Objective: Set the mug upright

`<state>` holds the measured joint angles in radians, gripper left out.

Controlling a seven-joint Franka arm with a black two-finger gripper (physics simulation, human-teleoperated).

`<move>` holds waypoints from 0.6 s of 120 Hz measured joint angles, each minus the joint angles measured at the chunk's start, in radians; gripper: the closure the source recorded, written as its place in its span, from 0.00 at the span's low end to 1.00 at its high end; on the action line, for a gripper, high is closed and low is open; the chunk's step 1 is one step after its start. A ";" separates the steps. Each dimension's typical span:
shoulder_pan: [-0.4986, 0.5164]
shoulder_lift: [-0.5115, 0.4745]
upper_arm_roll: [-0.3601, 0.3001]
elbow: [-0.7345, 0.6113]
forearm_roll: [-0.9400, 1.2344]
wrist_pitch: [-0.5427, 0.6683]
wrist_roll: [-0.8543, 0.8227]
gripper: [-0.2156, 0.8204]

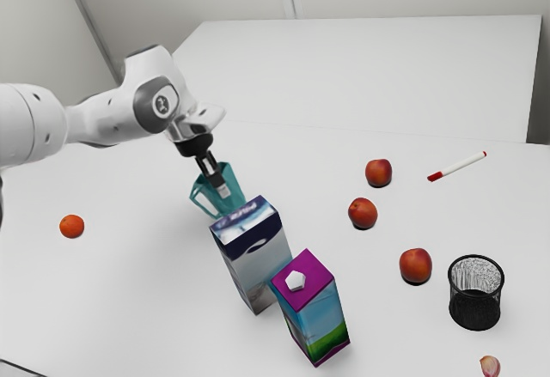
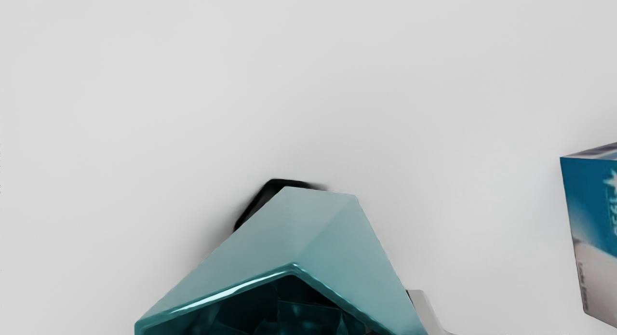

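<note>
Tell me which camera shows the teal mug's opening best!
The wrist view: the mug is close there, and you can see its shiny rim and partly look inside, though some is cut off. The exterior view shows it smaller, with its handle, and the gripper covers part of it.

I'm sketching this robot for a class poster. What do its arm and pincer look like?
The arm is white, with smooth, rounded segments and a few small dark dots on its shell. A dark grey oval cap carries a round emblem. The pincer is slim and black, with pale grey toward its end.
</note>
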<state>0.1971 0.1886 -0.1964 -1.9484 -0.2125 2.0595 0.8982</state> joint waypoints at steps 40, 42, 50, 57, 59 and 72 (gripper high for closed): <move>-0.001 -0.077 -0.083 -0.143 0.196 0.133 -0.036 0.95; 0.000 -0.079 -0.087 -0.146 0.201 0.136 -0.038 0.95; 0.000 -0.088 -0.096 -0.156 0.216 0.145 -0.045 0.95; 0.000 -0.091 -0.104 -0.165 0.223 0.151 -0.051 0.94; -0.001 -0.092 -0.105 -0.168 0.225 0.152 -0.053 0.94; 0.000 -0.093 -0.109 -0.188 0.232 0.159 -0.065 0.95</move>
<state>0.1967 0.0958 -0.3057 -2.1364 0.0197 2.2186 0.8329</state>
